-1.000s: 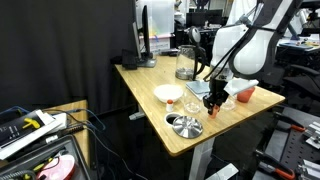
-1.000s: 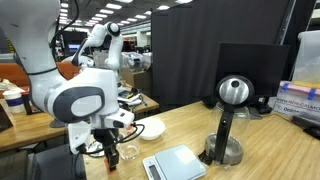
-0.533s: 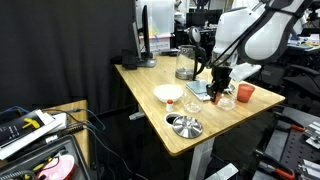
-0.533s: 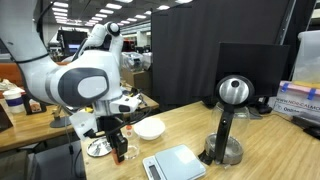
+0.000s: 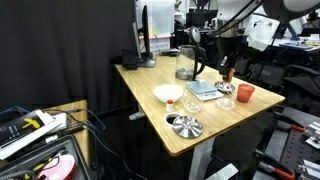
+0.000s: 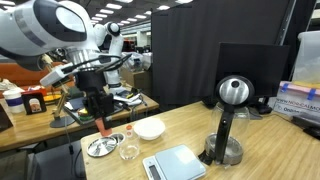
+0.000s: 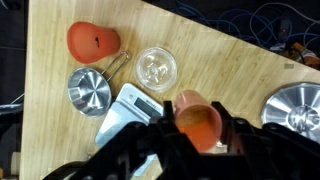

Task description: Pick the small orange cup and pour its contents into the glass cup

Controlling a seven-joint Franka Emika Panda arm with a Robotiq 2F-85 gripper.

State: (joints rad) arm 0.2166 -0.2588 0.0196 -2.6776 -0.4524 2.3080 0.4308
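Observation:
My gripper [image 7: 198, 128] is shut on the small orange cup [image 7: 194, 110] and holds it tilted in the air above the table. It also shows in both exterior views [image 5: 227, 74] [image 6: 105, 127], hanging from the gripper [image 5: 226, 66] [image 6: 103, 116]. The glass cup [image 7: 157, 67] stands clear and upright on the wooden table below, apart from the gripper; it also shows in both exterior views [image 5: 227, 99] [image 6: 128, 152]. The small cup's contents are hard to make out.
A bigger orange cup [image 7: 93, 41] [image 5: 245, 93] stands near the glass cup. Close by are a kitchen scale [image 7: 128, 110] [image 6: 175, 162], a small steel cup with a handle [image 7: 90, 92], a steel bowl [image 5: 184, 126] [image 6: 100, 147], a white bowl [image 5: 168, 94] and a glass jug [image 5: 186, 63].
The gripper has risen from table level to well above it, carrying the small orange cup up with it. The other things on the table have not moved.

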